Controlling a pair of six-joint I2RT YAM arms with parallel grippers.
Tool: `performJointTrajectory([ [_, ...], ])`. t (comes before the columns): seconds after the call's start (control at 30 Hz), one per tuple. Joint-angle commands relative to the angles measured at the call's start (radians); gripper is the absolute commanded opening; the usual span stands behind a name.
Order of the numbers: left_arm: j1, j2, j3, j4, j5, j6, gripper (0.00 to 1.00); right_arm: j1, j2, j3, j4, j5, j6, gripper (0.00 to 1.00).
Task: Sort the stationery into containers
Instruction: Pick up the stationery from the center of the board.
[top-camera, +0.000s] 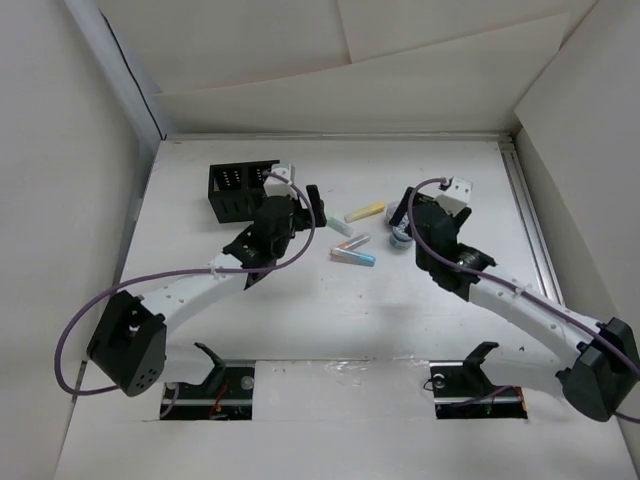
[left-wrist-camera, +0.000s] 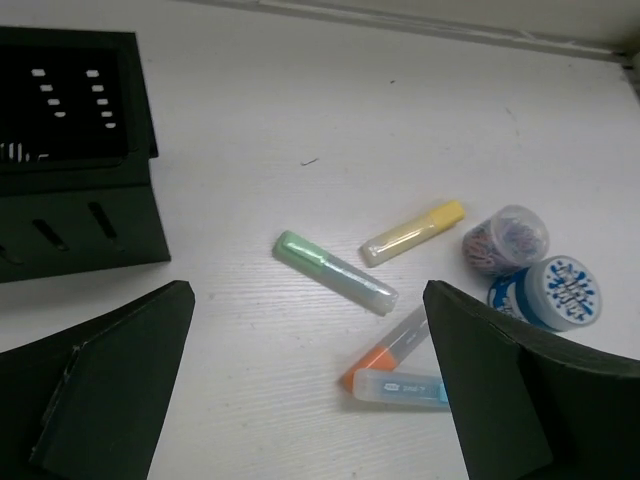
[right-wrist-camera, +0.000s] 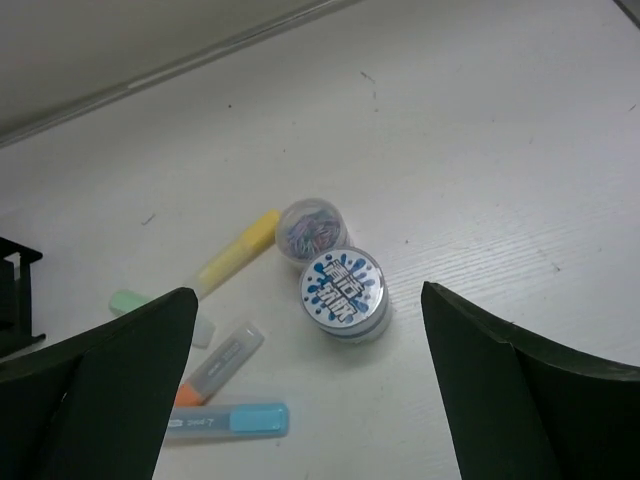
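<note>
A: Where do the things lie, and are the jaws busy?

B: Everything lies loose on the white table (top-camera: 300, 300), between the two arms. The black organizer (left-wrist-camera: 70, 150) stands apart, at the far left. The left gripper (left-wrist-camera: 310, 400) hovers over the markers and the right gripper (right-wrist-camera: 310, 400) over the round tin (right-wrist-camera: 343, 287). Both have their jaws spread wide and hold nothing.

A: How will a marker handle?

B: I judge them light, stiff and of smooth plastic, so they may roll or slip. It seems best to pinch across the middle of the barrel, not at the cap.

A: Which way do they point?

B: In the left wrist view the green marker (left-wrist-camera: 335, 272) runs from upper left to lower right, with its green end at the upper left. The yellow marker (left-wrist-camera: 412, 232) lies just beside it and runs up to the right, yellow end farthest. The orange marker (left-wrist-camera: 390, 350) and the blue marker (left-wrist-camera: 400, 388) touch at their left ends, like a narrow V.

A: And the round things?

B: The tin and the small clear jar (right-wrist-camera: 312, 228) stand upright and touch each other. They have no long axis, so the grip goes across the side wall. The jar looks easy to tip.
</note>
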Motion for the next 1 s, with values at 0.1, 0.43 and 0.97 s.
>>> performJointTrajectory([
  [0.1,-0.154,-0.004,0.056,0.06,-0.16,0.024,1.0,-0.023,-0.125,0.134,-0.019,0.032,0.02,1.0],
  [0.43,-0.29,0.14,0.136,0.109,-0.081,0.073,1.0,-0.023,-0.228,0.198,-0.098,0.092,-0.011,0.0],
  [0.97,-0.32,0.599,0.567,-0.119,0.185,0.032,0.81,-0.099,-0.275,0.227,-0.127,-0.011,-0.054,0.93],
])
